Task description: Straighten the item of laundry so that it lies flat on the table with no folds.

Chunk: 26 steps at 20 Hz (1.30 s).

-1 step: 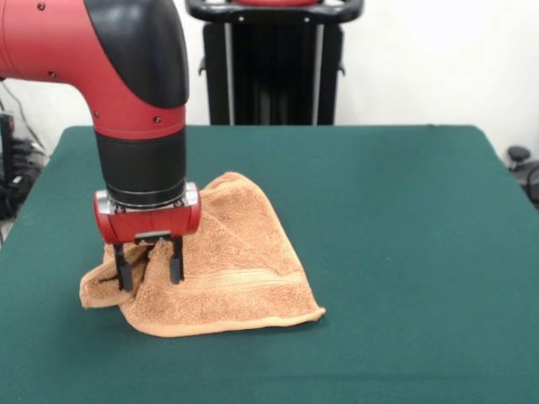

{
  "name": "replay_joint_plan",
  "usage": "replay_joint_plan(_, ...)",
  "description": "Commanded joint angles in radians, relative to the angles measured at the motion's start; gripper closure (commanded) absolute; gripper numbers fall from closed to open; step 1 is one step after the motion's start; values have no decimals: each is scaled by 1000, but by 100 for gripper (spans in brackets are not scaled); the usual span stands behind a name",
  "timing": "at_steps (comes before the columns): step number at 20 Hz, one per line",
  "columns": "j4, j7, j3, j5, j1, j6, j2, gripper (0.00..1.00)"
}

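Observation:
The item of laundry (236,269) is an orange-tan terry towel lying crumpled on the left half of the dark green table (404,236). Its right part slopes down to a flat front edge with a woven band. Its left part is bunched into folds. The gripper (150,278) comes straight down over that bunched left part. Its two black fingers (175,268) stand apart, tips just above the cloth, and a raised ridge of towel sits between them. The gripper looks open, straddling the ridge.
The red and black arm (135,101) rises from the gripper to the upper left. The table's left edge (34,194) runs close to the towel. Bare green surface stretches to the right and front of the towel.

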Motion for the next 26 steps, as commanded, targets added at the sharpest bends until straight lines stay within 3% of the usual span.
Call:
replay_joint_plan(1, 32, -160, 102, -44, 15, 75, -8, 0)
replay_joint_plan(12, -5, -211, 97, -43, 7, 168, -53, 0)
replay_joint_plan(17, -71, -270, 113, -48, -11, 221, -32, 0)
replay_joint_plan(26, -91, -275, 130, -67, -29, 194, 20, 0)
